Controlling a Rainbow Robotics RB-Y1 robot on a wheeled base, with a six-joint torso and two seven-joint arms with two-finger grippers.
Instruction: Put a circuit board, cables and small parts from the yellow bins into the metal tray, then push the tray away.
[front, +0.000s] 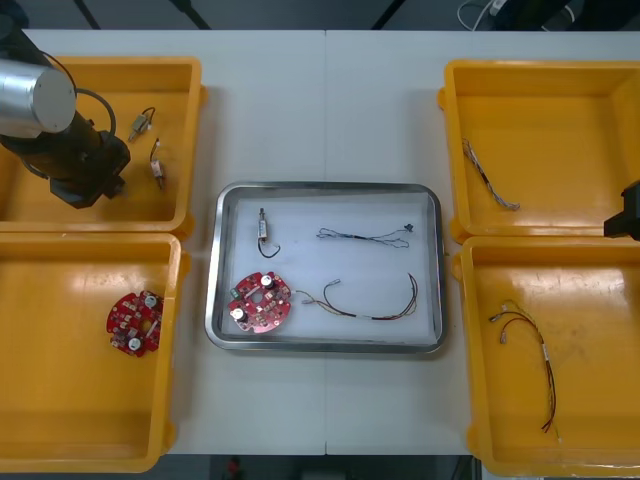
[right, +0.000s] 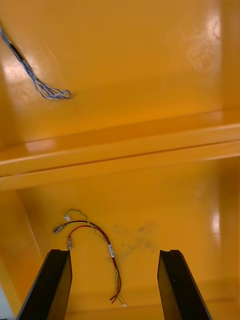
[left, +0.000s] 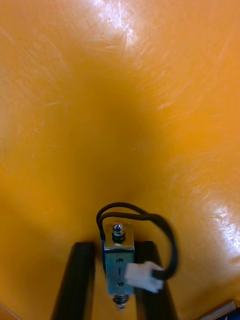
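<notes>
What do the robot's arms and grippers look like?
The left arm is a shiny silver tube, then a black wrist with a thin black cable. The left gripper, in the far left yellow bin, and right gripper, above the right yellow bins, each have two flat black fingers.

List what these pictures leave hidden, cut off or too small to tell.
- Front view: the left arm's wrist hides the left gripper and the small metal part it is closing on.
- Front view: the picture's right edge cuts off the right gripper.
- Right wrist view: the twisted blue and white cable runs off the edge.
</notes>
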